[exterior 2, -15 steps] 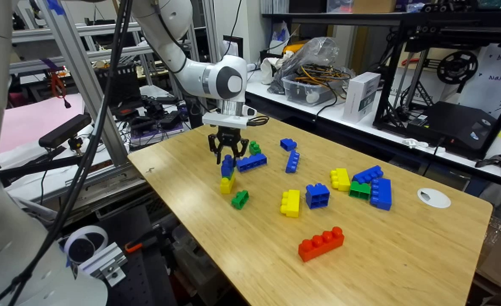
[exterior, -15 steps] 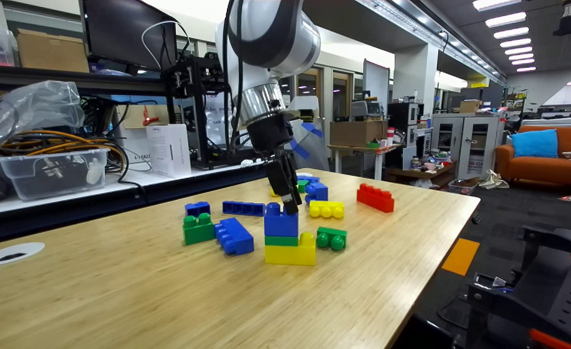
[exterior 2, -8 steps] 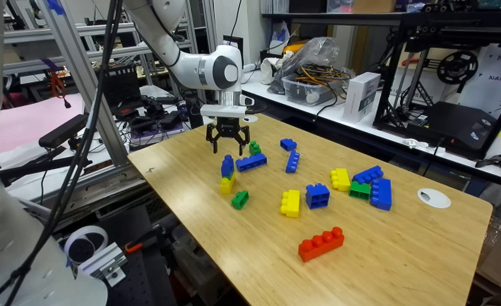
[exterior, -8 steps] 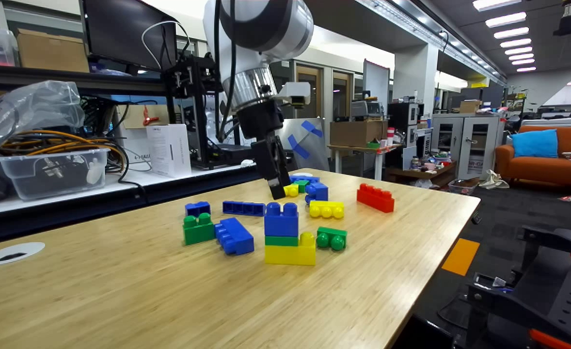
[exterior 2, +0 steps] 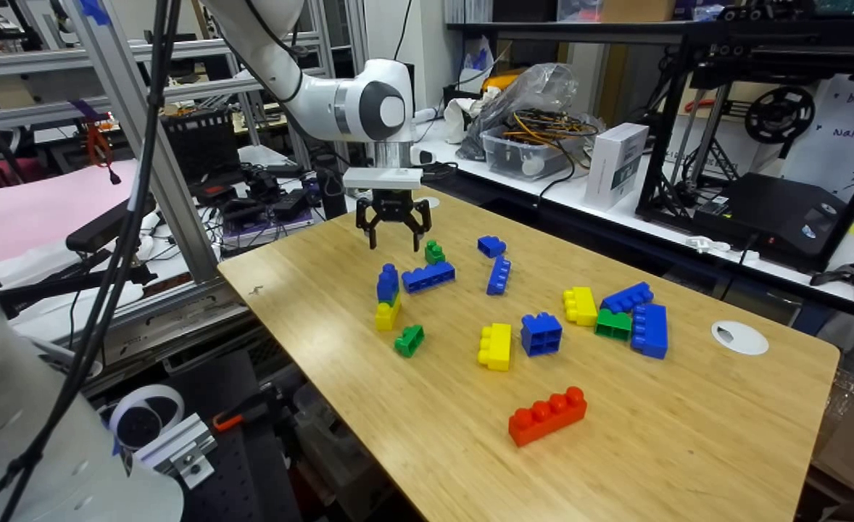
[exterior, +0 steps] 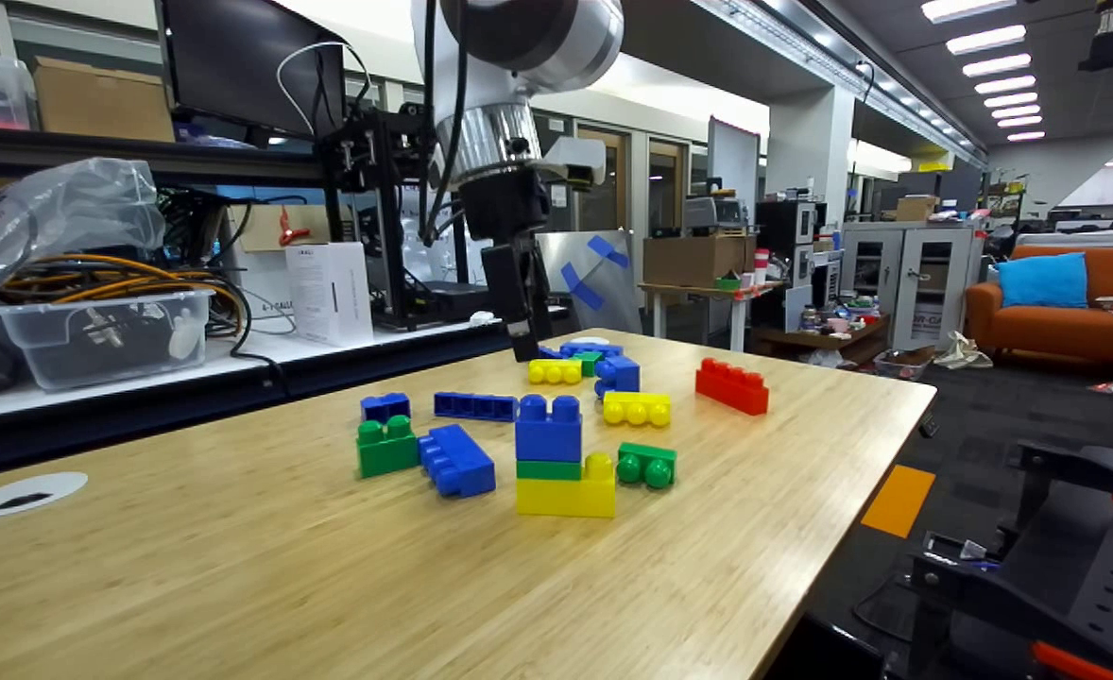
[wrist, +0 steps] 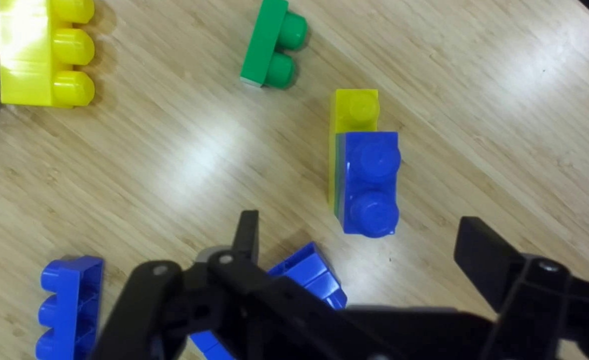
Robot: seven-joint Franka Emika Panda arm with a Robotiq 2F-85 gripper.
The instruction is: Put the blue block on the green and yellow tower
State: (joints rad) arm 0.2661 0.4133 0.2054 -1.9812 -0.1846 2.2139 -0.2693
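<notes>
The tool [exterior 2: 394, 246] sits nearest the wrist camera, hanging above the table [exterior: 330, 586] with its fingers [wrist: 484, 255] spread wide and nothing between them. In the wrist view the stack appears in that gap, but both exterior views show the tool higher and well apart from it. I judge this a released grip, wide enough to clear the studs without brushing them.

Below, the blue block [wrist: 372, 182] stands upright on the green and yellow tower [exterior: 561, 496], its two studs up and its sides in line with the green layer [exterior: 548, 469]. No gap shows there, so it looks seated, though how tightly it grips cannot be told. The matching footprint is probably why it goes just there; the yellow base runs longer, leaving one bare stud [exterior: 599, 465] at its end. The placing looks done; a low sideways sweep could yet topple so narrow a stack.

Near the tower, a two-stud green brick [exterior: 646, 466] and a blue brick [exterior: 457, 461] lie on their sides, poor bases for stacking as they are. Farther out come a long dark-blue brick [exterior: 475, 406] and a three-stud yellow brick [exterior: 637, 409], also on their sides, then an upright red four-stud brick [exterior: 732, 385].

Beyond the table, a bench holds a clear plastic bin [exterior: 108, 340] and a white carton [exterior: 330, 293]; across the room stands an orange sofa [exterior: 1076, 340].
</notes>
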